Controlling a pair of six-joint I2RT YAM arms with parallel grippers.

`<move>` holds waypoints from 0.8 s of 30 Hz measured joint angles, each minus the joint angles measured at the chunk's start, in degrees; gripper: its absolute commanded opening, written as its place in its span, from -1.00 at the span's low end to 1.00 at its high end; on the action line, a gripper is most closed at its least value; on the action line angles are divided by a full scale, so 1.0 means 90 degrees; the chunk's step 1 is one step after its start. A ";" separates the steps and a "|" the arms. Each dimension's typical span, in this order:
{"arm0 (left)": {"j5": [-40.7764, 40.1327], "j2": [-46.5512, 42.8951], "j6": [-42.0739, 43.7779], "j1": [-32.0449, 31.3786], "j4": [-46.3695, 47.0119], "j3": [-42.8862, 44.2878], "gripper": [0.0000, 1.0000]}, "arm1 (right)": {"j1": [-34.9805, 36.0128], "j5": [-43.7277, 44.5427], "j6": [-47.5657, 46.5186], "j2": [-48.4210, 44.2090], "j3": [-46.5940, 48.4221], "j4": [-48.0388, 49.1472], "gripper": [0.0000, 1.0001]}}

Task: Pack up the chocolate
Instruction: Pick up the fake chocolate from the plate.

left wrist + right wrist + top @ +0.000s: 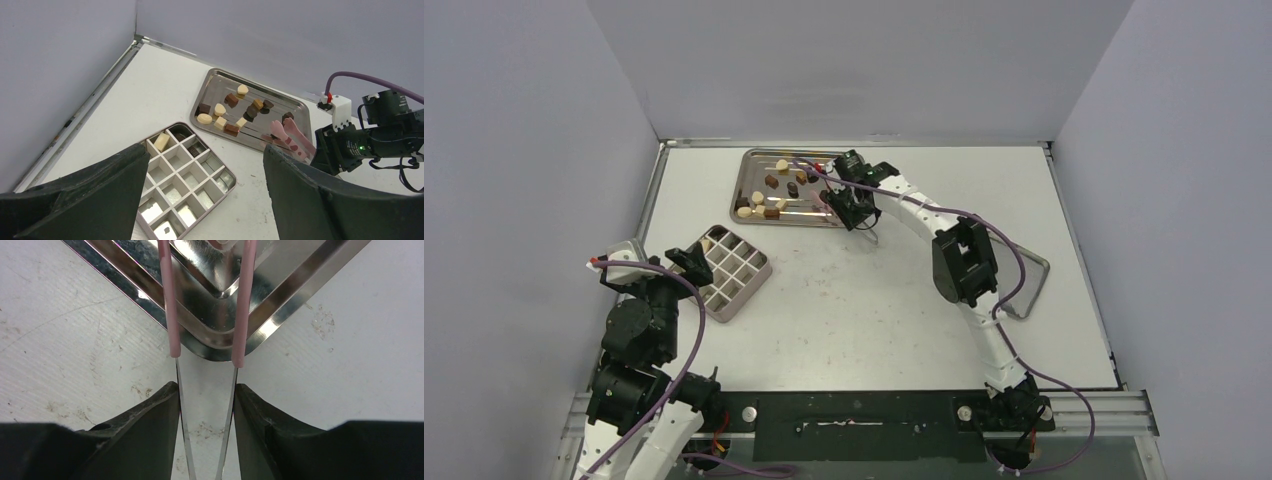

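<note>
Right gripper clamps tongs pointing toward chocolate.

From overhead we look down on the whole tabletop. Our left wrist view, farther back, shares the steel tray with the right wrist's close-up past the right hand.

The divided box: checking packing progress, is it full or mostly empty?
Mostly empty. The divided box holds one cream chocolate and two dark chocolates; other visible cells show bare metal.
</note>
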 measured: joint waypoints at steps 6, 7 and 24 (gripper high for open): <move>0.0000 0.0000 -0.0002 0.0000 0.0000 0.0000 0.64 | -0.0056 -0.0097 -0.0027 0.0211 0.0148 -0.0092 -0.26; 0.0000 0.0000 0.0000 0.0000 0.0000 0.0000 0.64 | -0.0075 -0.0104 -0.0027 0.0236 0.0194 -0.0092 -0.31; 0.0000 0.0000 0.0000 0.0000 0.0000 0.0000 0.64 | -0.0124 -0.0214 0.0121 0.0138 -0.0044 0.0155 -0.59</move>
